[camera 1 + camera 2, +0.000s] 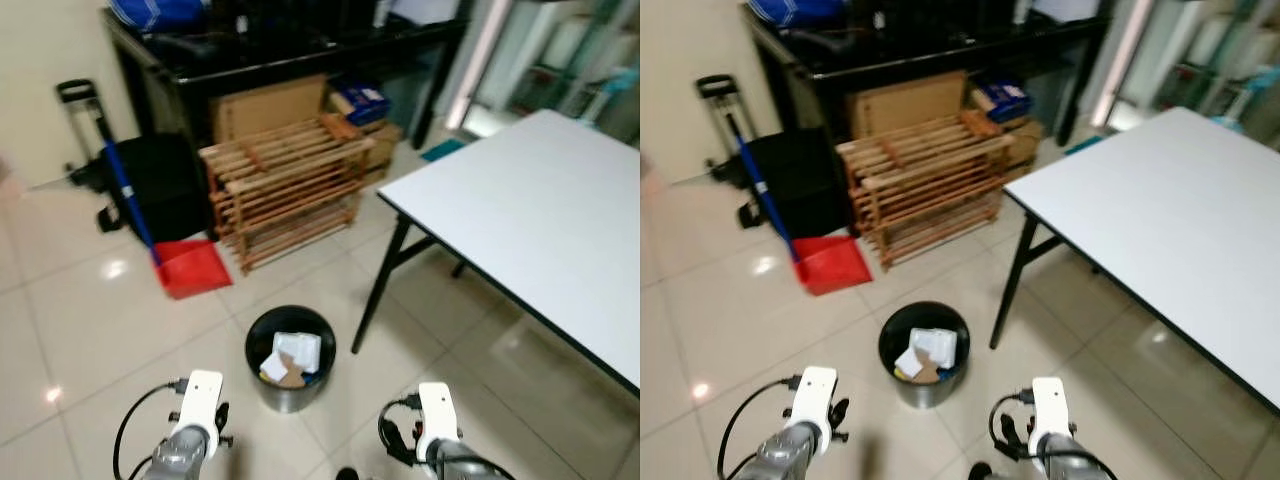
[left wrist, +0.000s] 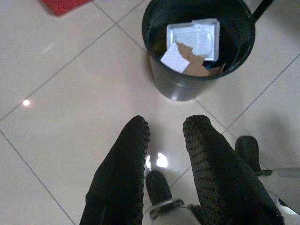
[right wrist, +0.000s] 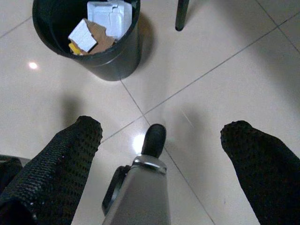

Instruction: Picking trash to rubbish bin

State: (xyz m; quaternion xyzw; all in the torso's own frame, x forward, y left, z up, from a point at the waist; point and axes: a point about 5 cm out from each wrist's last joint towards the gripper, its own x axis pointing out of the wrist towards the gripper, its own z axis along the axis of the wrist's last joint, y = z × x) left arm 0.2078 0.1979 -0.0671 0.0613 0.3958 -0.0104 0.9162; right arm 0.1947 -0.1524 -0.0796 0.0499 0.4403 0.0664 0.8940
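Note:
A round black rubbish bin [image 1: 254, 352] stands on the tiled floor just ahead of me, close to a table leg. Inside it lie a white foam tray [image 1: 300, 349], a white card and a brown cardboard scrap [image 2: 197, 65]. My left gripper [image 2: 166, 125] hangs low over the floor on the near side of the bin [image 2: 187, 84], with a narrow gap between its fingers and nothing held. My right gripper [image 3: 164, 127] hangs to the right of the bin [image 3: 112, 61], fingers spread wide and empty. Both silver forearms [image 1: 190, 425] show at the bottom of the eye views.
A white table [image 1: 530, 200] with black legs [image 1: 378, 290] fills the right side. A wooden slatted rack [image 1: 285, 185] and a red dustpan [image 1: 192, 268] with a blue handle stand behind the bin. A black desk with cardboard boxes [image 1: 268, 105] lines the back wall.

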